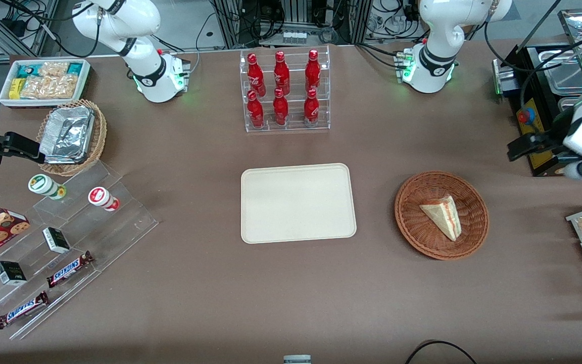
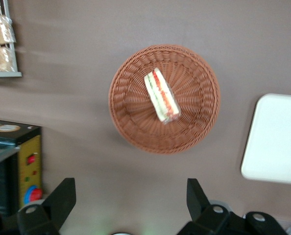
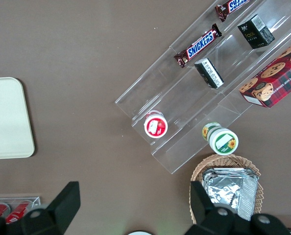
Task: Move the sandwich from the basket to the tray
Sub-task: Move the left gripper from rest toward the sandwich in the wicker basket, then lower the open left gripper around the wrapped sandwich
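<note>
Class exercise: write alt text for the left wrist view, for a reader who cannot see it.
A wrapped triangular sandwich lies in a round reddish-brown wicker basket on a brown table, seen from above. The open gripper hangs clear of the basket, empty. A corner of the cream tray shows beside the basket.

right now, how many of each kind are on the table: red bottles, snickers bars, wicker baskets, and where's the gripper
red bottles: 6
Snickers bars: 2
wicker baskets: 2
total: 10
gripper: open, empty, above the table beside the basket holding the sandwich
</note>
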Controlling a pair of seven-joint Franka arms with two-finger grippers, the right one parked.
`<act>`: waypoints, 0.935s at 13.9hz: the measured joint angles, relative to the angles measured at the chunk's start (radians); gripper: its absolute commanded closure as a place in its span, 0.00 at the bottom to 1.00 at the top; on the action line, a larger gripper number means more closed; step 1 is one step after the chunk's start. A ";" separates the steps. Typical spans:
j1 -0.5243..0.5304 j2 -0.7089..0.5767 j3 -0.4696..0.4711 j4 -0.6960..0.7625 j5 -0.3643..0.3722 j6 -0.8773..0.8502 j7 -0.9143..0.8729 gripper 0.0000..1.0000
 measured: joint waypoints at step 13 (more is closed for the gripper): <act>-0.002 -0.055 -0.060 -0.573 0.000 0.700 -0.395 0.00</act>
